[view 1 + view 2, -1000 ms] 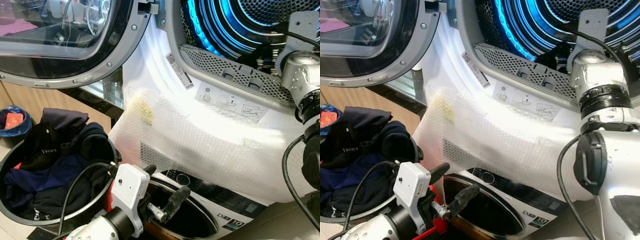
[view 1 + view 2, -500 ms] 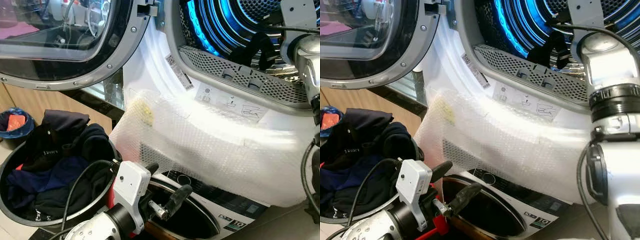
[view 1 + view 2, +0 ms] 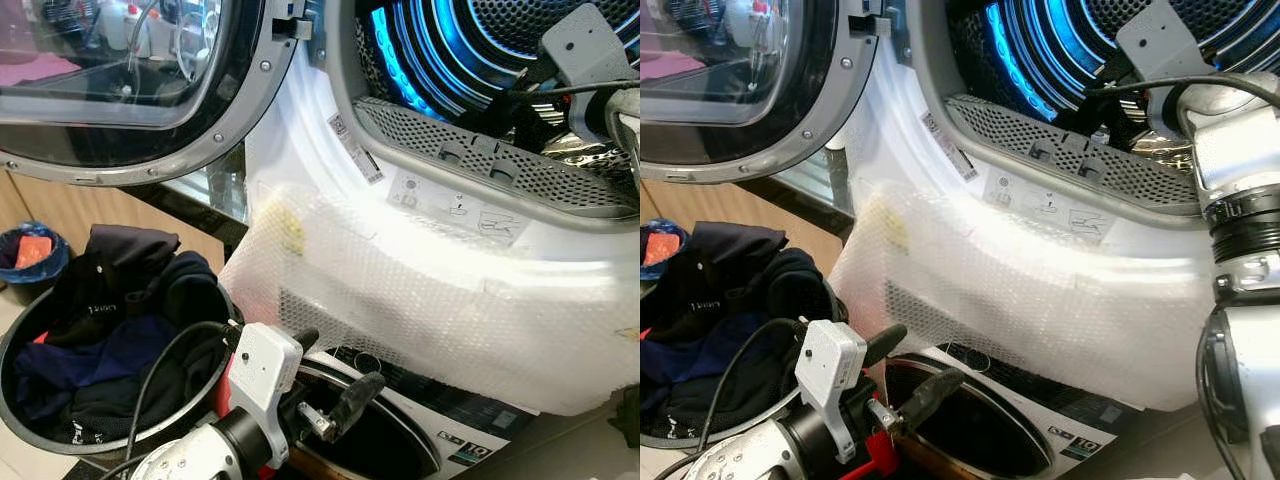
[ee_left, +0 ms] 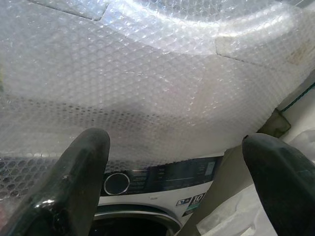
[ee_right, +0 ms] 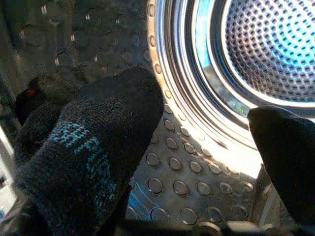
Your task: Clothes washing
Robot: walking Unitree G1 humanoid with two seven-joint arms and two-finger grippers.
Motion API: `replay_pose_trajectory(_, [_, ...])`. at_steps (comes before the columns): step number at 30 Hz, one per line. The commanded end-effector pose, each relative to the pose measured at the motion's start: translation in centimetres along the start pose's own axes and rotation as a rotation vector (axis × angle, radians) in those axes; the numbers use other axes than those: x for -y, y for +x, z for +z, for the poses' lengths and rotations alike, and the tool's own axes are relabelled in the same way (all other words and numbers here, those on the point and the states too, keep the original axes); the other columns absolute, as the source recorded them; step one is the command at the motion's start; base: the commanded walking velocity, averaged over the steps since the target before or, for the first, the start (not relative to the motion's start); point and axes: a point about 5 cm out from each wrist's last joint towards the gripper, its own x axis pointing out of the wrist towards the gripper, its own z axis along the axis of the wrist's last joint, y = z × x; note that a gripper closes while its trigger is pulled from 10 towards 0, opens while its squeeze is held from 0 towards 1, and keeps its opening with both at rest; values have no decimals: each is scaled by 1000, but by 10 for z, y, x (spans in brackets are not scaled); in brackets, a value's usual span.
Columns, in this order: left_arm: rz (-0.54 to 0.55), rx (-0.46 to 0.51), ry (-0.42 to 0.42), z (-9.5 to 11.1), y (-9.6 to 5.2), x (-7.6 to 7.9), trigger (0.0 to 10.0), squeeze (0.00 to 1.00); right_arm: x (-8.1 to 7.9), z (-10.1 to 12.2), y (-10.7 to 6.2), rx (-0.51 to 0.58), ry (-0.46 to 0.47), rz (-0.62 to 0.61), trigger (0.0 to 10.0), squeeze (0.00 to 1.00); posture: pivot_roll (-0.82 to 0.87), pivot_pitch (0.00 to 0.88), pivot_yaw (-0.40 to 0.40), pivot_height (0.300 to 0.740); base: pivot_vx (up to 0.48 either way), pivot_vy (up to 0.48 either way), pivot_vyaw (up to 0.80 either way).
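Right claw (image 5: 206, 142) pushed deeper into drum (image 5: 266, 49); dark garment (image 5: 88, 147) now inside.

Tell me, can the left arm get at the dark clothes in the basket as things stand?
Probably yes. The left gripper hangs open and holds nothing, low beside the basket, and the dark clothes lie heaped in its open top. Its fingers point toward the bubble wrap, so it would have to turn.

Before me the floor (image 3: 12, 462) carries a round dark basket (image 3: 20, 330), heaped with dark clothes (image 3: 110, 330), black and navy. Beyond the basket, also on the floor, sits a small bin with a blue liner (image 3: 30, 262) and something red inside. Against the basket's right side stands the lower washer (image 3: 440, 440), the dryer's lower front above it draped in bubble wrap (image 3: 440, 310).
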Motion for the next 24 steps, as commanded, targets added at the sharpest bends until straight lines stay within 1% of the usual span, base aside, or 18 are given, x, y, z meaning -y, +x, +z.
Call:
replay_pose_trajectory(1, [-26,15,-8,1,2,5,10000,0,14,1,-9,8,-38,-5,10000,0,75,12,-175,740,0,0,0])
replay_pose_trajectory(3, [-27,14,-9,1,2,5,10000,0,16,0,-14,16,-91,32,10000,0,76,9,-177,740,0,0,0])
replay_pose_trajectory(4, [-27,14,-9,1,2,5,10000,0,16,0,-14,16,-91,32,10000,0,76,9,-177,740,0,0,0])
replay_pose_trajectory(6, [-26,14,-9,1,1,5,10000,0,18,-1,-17,18,-131,68,10000,0,76,9,-177,740,0,0,0])
replay_pose_trajectory(8, [-27,14,-9,0,1,5,10000,0,16,-1,-22,32,-180,142,10000,0,73,11,-178,740,0,0,0])
replay_pose_trajectory(9, [-27,14,-10,0,1,5,10000,0,14,0,-24,47,-199,175,10000,0,71,12,-178,740,0,0,0])
replay_pose_trajectory(10, [-27,15,-10,0,1,5,10000,0,8,-1,-30,70,-239,255,10000,0,68,13,-178,740,0,0,0])
replay_pose_trajectory(14, [-28,16,-12,0,1,5,10000,0,-2,-5,-36,91,-268,344,10000,0,68,15,-177,740,0,0,0])
replay_pose_trajectory(15, [-28,16,-12,0,1,5,10000,0,-4,-6,-36,91,-259,353,10000,0,68,16,-175,740,0,0,0])
replay_pose_trajectory(18, [-27,16,-12,1,2,5,10000,0,-3,-6,-32,98,-228,310,10000,0,71,18,-175,740,0,0,0])
replay_pose_trajectory(20, [-24,15,-11,1,1,5,10000,0,-7,-7,-35,110,-215,363,10000,0,75,19,-175,740,0,0,0])
replay_pose_trajectory(22, [-20,15,-12,1,1,4,10000,0,-10,-6,-39,138,-175,404,10000,0,77,20,-175,740,0,0,0])
replay_pose_trajectory(23, [-19,16,-12,1,1,4,10000,0,-10,-4,-40,153,-144,422,10000,0,77,20,-176,740,0,0,0])
replay_pose_trajectory(24, [-18,16,-12,0,1,4,10000,0,-11,0,-43,207,-82,459,10000,0,78,19,-175,740,0,0,0])
